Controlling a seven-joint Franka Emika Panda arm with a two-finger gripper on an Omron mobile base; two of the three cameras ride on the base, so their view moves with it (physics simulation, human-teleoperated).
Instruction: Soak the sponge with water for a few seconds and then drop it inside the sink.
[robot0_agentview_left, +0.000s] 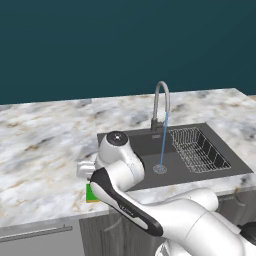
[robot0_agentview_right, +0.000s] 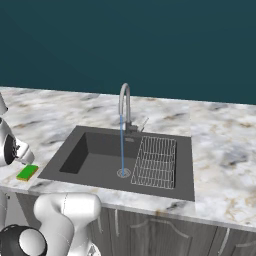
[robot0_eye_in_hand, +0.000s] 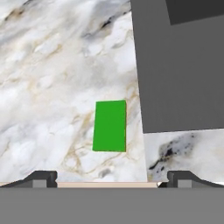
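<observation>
The sponge (robot0_eye_in_hand: 109, 126) is seen lying flat on the marble table (robot0_eye_in_hand: 52, 78), just beside the sink (robot0_eye_in_hand: 179, 70), near its left front corner. The jaws are held spread wide above it, empty. Water (robot0_agentview_right: 121, 145) is seen running from the faucet (robot0_agentview_right: 125, 105) onto the drain.

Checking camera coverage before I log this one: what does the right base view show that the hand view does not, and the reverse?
Right base view alone: the faucet, the water running to the drain, and the wire rack. Hand view alone: the open gripper, its fingertips apart, above the counter. Both: the green sponge lying flat on the marble counter beside the sink, untouched.
</observation>
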